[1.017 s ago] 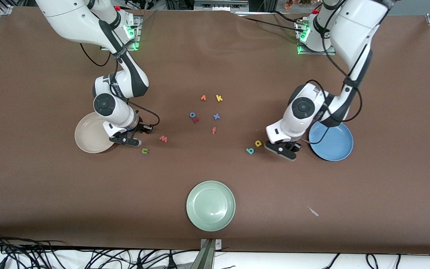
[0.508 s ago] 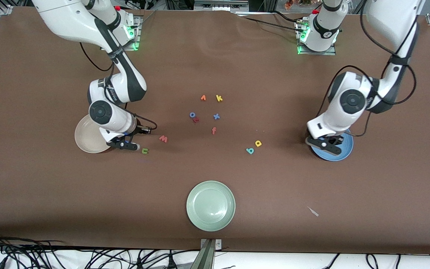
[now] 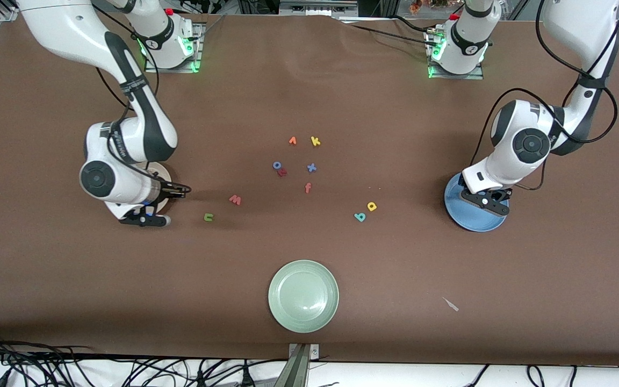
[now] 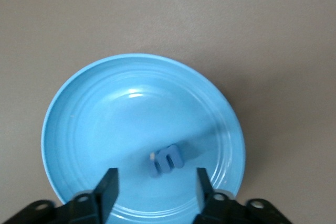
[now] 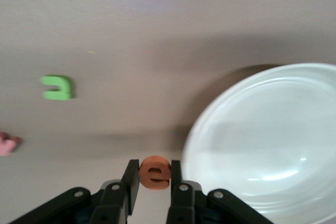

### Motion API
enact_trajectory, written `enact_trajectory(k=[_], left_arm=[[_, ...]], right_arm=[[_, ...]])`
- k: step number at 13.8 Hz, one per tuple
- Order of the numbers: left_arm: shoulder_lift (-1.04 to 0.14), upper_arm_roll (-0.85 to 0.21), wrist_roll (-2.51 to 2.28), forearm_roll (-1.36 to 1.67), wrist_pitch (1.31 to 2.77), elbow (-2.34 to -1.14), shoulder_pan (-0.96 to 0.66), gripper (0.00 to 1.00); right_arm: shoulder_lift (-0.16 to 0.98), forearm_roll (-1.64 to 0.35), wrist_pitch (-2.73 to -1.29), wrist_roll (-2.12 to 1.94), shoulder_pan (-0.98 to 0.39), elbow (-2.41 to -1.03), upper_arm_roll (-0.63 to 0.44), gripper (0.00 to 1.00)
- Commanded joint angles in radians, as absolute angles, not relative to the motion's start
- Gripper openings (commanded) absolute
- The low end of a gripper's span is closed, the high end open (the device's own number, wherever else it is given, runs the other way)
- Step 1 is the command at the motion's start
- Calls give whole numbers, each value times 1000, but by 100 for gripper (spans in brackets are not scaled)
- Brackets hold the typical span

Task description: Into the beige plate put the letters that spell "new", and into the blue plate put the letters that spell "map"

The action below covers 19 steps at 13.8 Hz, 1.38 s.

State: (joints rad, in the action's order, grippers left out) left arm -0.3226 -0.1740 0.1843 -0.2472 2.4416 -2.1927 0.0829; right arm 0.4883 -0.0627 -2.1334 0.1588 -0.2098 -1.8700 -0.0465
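Note:
My right gripper [image 3: 145, 219] is shut on the orange "e" [image 5: 155, 172] and hangs over the table just beside the rim of the beige plate [image 5: 262, 145]. In the front view the right wrist hides most of that plate [image 3: 162, 173]. The green "n" [image 3: 209, 217] and pinkish "w" [image 3: 235, 200] lie on the table close by. My left gripper [image 3: 489, 207] is open above the blue plate [image 3: 470, 223]. The blue "m" [image 4: 167, 160] lies in that plate, free of the fingers. The yellow "a" [image 3: 372, 206] and teal "p" [image 3: 360, 217] lie together between the table's middle and the blue plate.
A pale green plate [image 3: 303, 295] sits near the front edge. Mid-table lie other letters: orange "v" [image 3: 293, 141], yellow "k" [image 3: 315, 141], blue "o" [image 3: 276, 165] touching a dark red letter [image 3: 282, 172], blue "x" [image 3: 311, 167], orange "f" [image 3: 308, 187].
My left gripper swung from beside the "a" and "p" to over the blue plate and opened. My right gripper carried the "e" away from the "n", toward the beige plate.

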Motion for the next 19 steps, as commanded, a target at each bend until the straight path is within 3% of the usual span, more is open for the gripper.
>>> enact_trajectory(k=[1, 3, 5, 6, 7, 13, 19], left_arm=[[-298, -184, 193, -183, 2442, -2197, 68, 86], [-308, -213, 180, -111, 2444, -2171, 20, 86], [-343, -222, 169, -17, 2456, -2136, -43, 86], [-372, -222, 158, 24, 2465, -2097, -84, 86], [-399, -222, 146, 49, 2467, -2067, -110, 86], [-609, -189, 51, 31, 2471, -1815, -310, 85], [-655, -163, 55, -28, 2526, -1816, -339, 85]], right_arm=[[479, -57, -2077, 42, -207, -1864, -95, 16], [486, -57, -2071, -3, -201, -1868, -123, 19], [491, -58, -2072, -26, -178, -1867, -124, 35], [492, -58, -2072, -25, -178, -1867, -124, 62], [494, -67, -2072, -15, -178, -1867, -124, 97], [508, -112, -2095, 116, -195, -1816, -63, 100], [592, -172, -2143, 250, -242, -1723, -40, 100]])
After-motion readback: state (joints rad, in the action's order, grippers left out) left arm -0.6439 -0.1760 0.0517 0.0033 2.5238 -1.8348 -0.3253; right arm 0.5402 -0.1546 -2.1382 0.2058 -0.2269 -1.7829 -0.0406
